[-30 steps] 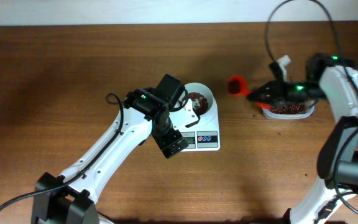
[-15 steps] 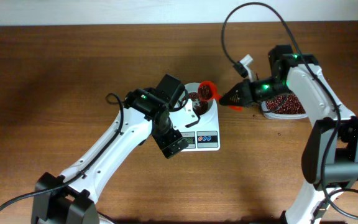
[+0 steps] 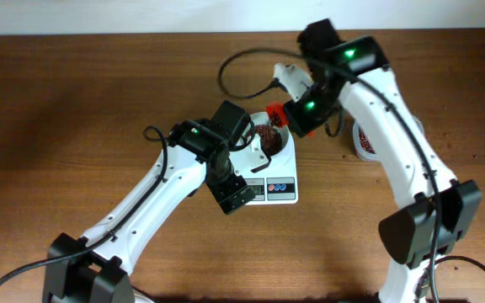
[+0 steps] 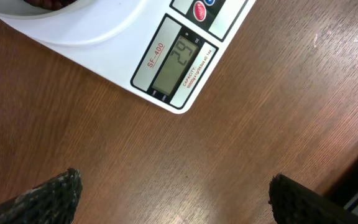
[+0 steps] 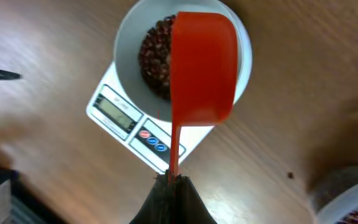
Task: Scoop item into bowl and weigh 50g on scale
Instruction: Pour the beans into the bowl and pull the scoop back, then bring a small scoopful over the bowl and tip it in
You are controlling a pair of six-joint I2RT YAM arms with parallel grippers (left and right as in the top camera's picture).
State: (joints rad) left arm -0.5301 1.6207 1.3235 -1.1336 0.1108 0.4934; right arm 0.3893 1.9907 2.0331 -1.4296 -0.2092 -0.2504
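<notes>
**Now: scoop [image 5: 204,65] held over the bowl [image 5: 124,50], scale [image 5: 132,130] showing 29**

The right gripper [image 5: 171,182] has its jaws clenched on the thin handle of the orange-red scoop. The scoop's cup hangs over the right side of the white bowl and hides part of it. In the wrist view only the cup's smooth outer face shows, so I cannot tell what it carries.

A heap of dark red-brown beans [image 5: 156,59] lies in the bowl, toward its left side in that view. The bowl sits on the white scale. The scale's grey display [image 4: 178,64] and its red and blue buttons [image 5: 151,140] are on the strip beside the bowl.

The left gripper [image 4: 173,202] hangs over the bare brown tabletop [image 4: 278,124] close to the display. Its jaws are released and spread wide, with nothing between them. Its camera reads 29 on the display, next to the label SF-400.

To the right of the scale, largely behind the right arm, a clear tub [image 3: 365,145] holding more beans stands on the tabletop. A dark speck [image 5: 289,175] lies on the wood near it.
</notes>
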